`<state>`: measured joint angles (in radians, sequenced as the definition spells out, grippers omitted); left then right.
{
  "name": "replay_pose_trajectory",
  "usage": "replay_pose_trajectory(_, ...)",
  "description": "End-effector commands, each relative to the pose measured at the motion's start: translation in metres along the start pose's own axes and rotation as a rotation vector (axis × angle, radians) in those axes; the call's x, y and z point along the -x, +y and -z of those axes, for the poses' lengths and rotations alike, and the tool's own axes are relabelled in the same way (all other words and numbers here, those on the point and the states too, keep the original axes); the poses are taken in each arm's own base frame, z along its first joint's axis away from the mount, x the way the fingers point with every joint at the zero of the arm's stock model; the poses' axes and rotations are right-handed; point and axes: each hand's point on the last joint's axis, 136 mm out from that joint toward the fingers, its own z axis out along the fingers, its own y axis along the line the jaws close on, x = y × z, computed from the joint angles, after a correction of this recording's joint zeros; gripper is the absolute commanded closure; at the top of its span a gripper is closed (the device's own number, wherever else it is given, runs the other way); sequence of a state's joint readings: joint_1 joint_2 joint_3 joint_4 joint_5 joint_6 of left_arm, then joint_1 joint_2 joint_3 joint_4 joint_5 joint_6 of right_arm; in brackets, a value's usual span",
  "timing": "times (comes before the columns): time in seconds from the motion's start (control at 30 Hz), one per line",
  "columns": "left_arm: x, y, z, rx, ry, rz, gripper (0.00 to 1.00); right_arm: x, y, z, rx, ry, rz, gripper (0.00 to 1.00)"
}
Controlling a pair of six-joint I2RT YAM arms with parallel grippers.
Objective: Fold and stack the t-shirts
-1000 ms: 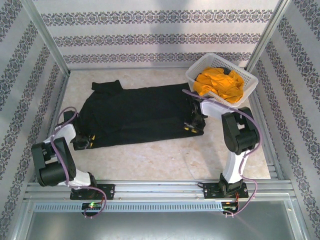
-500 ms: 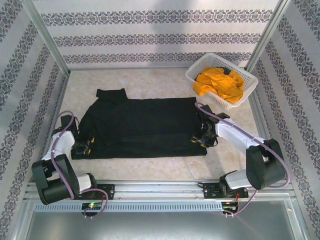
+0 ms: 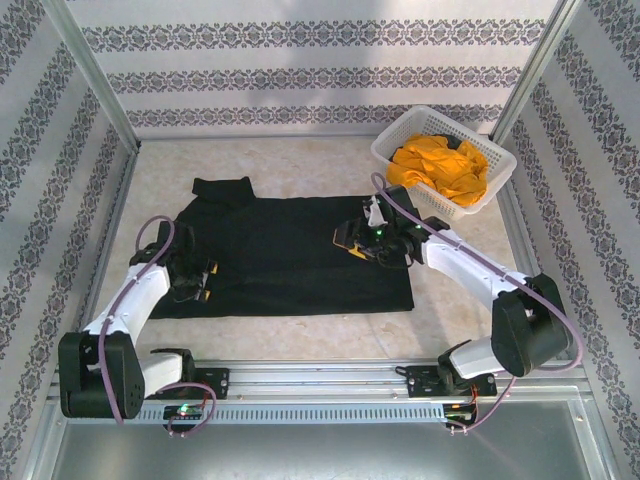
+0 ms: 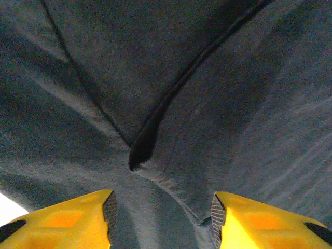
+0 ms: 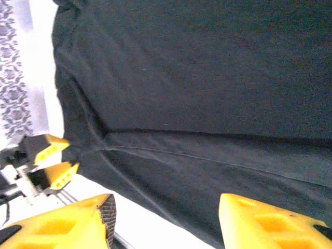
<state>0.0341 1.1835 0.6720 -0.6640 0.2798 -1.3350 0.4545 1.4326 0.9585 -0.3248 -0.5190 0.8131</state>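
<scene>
Left tool (image 3: 205,282) — fingers spread, nothing clamped; set low at the 8 o'clock edge of the black t-shirt (image 3: 280,245), a seam ridge lying just ahead of it in the wrist view.
Right tool (image 3: 345,242) — fingers likewise apart and empty; poised over the shirt's body, toward 3 o'clock of its centre.
Step in hand, as judged: straightening the black shirt, already folded in half lengthwise, both tools having gripped and pulled it. The next move calls for the left tool alone to adjust the sleeve end while the right one waits, so the cloth does not bunch.
Black t-shirt: plain, matt, folded in half and nearly flat mid-desk (image 3: 300,330), long axis 9 to 3, one flap jutting toward 11; shallow creases.
Orange-yellow t-shirt (image 3: 440,168): crumpled and unfolded in the white lattice basket (image 3: 398,128) at the desk's 2 o'clock corner.
</scene>
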Motion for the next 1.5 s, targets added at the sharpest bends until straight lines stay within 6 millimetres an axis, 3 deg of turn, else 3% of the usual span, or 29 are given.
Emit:
replay_pose_trajectory(0.0, -0.002, -0.001, -0.007, 0.014, -0.007, 0.042, 0.48, 0.006, 0.02, 0.001, 0.07, -0.001, 0.015, 0.44)
replay_pose_trajectory(0.13, 0.0, 0.011, -0.011, 0.052, -0.033, 0.052, 0.48, 0.006, 0.019, 0.0, 0.07, -0.001, 0.004, 0.44)
replay_pose_trajectory(0.33, 0.005, 0.008, -0.028, 0.025, -0.038, 0.076, 0.53, 0.008, 0.024, -0.001, 0.096, -0.003, -0.007, 0.44)
replay_pose_trajectory(0.5, 0.008, -0.001, -0.032, 0.001, -0.044, 0.076, 0.67, 0.007, 0.023, -0.001, 0.091, -0.003, -0.009, 0.44)
replay_pose_trajectory(0.87, 0.012, -0.028, -0.013, -0.028, -0.072, 0.003, 1.0, 0.007, 0.019, -0.002, 0.076, -0.01, -0.017, 0.46)
replay_pose_trajectory(1.23, -0.012, -0.092, -0.019, 0.048, 0.0, -0.38, 1.0, 0.014, 0.018, -0.005, 0.074, -0.012, -0.027, 0.47)
replay_pose_trajectory(1.47, -0.027, -0.108, -0.031, 0.174, 0.026, -0.618, 1.0, 0.015, 0.013, -0.005, 0.071, -0.007, -0.044, 0.47)
